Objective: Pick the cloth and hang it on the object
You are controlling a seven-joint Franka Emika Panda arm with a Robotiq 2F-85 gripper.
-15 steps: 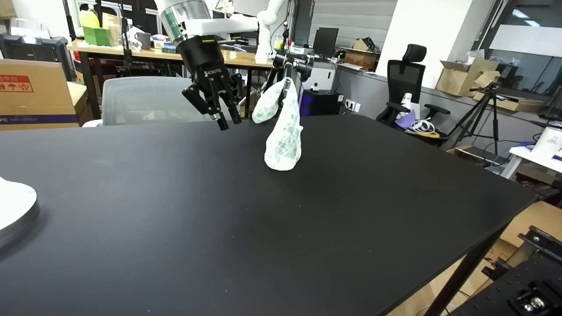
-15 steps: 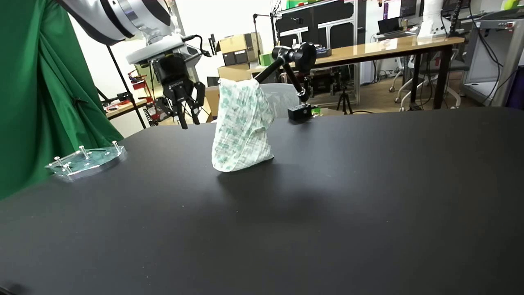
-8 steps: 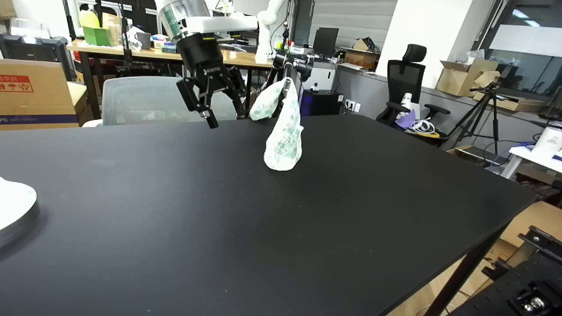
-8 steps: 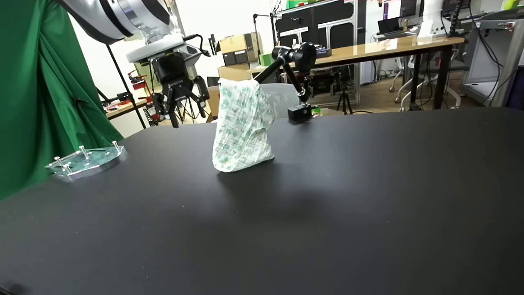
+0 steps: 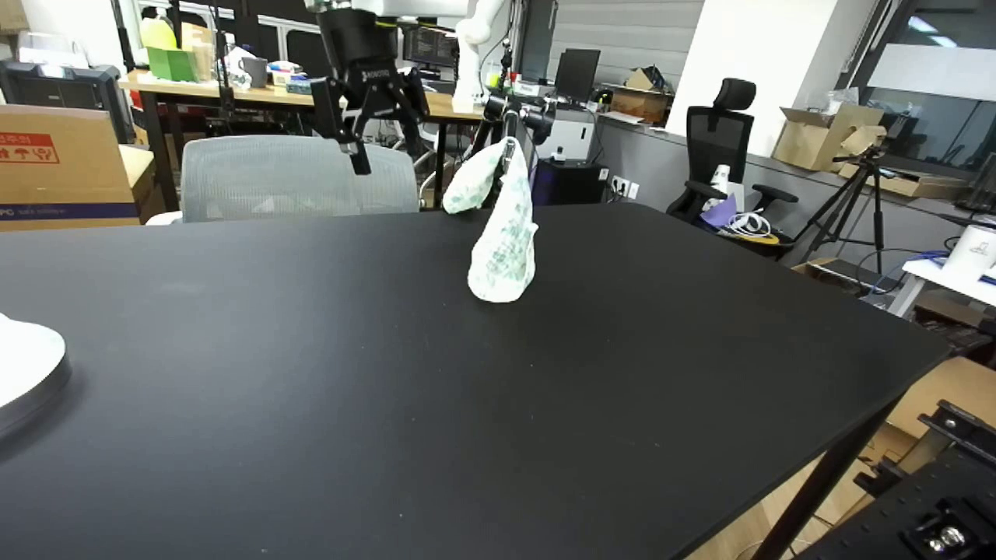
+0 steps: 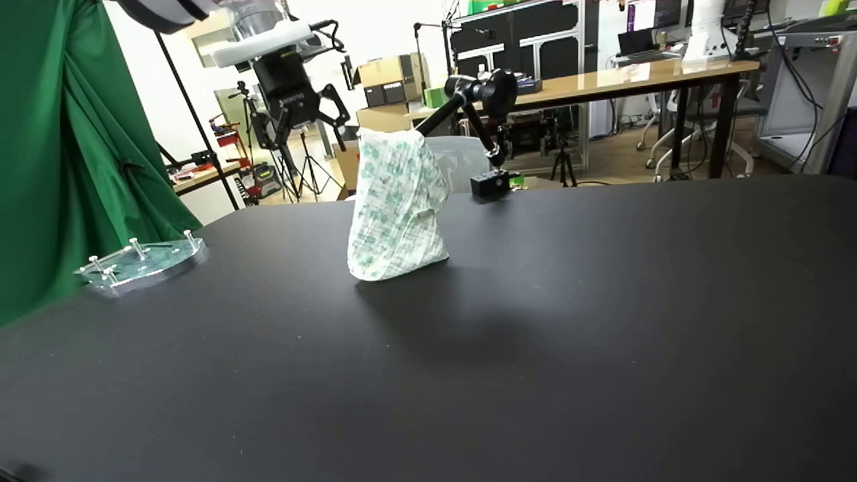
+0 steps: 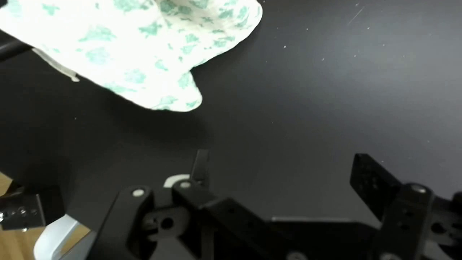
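Observation:
The cloth (image 6: 398, 207), white with green print, hangs over the slanting bar of a black jointed stand (image 6: 499, 94), the object. In an exterior view the cloth (image 5: 504, 253) falls on both sides of the bar. Whether its lower hem touches the table I cannot tell. My gripper (image 6: 316, 161) stands beside the cloth and apart from it, above tabletop level. In the wrist view the gripper (image 7: 281, 154) has its fingers spread wide with nothing between them, and the cloth (image 7: 137, 54) lies toward the upper left.
A clear plate with upright screws (image 6: 144, 264) lies at the table's edge near a green curtain (image 6: 87, 167). A white rounded object (image 5: 27, 365) sits on the black table (image 5: 467, 435). A grey chair (image 5: 296, 179) stands behind the table.
My gripper has spread its fingers wider, then risen away from the tabletop. The cloth hangs almost exactly as before on the stand.

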